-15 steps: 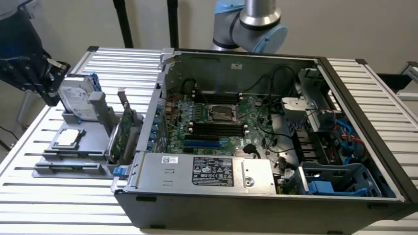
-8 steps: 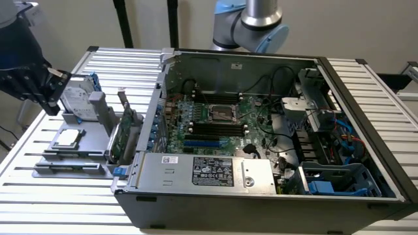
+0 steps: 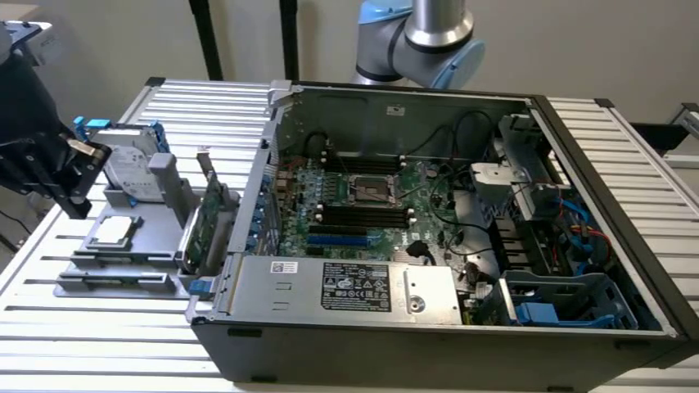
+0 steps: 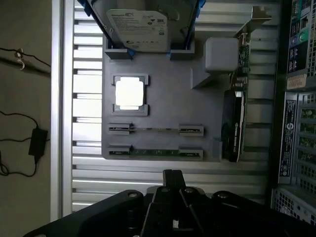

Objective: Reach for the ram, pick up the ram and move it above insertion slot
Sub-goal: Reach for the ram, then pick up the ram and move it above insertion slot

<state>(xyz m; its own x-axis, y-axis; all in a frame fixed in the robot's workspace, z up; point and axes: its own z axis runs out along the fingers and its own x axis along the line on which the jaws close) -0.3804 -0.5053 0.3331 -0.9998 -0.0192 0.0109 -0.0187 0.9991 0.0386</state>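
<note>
Your fingers (image 4: 173,178) shut, empty; ram (image 4: 155,152) on edge in gray tray (image 4: 163,98) with CPU (image 4: 129,92), drive (image 4: 140,24); long axis toward expansion card (image 4: 233,123).

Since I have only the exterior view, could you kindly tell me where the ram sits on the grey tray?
Observer: The ram stands on edge in the clips at the edge of the tray nearest the pincer.
Operator: Thank you; is the pincer holding anything?
Observer: No, it is shut on nothing, hovering off that edge.
Operator: Is the ram fully seated?
Observer: Both ends sit in their grey clips.
</note>
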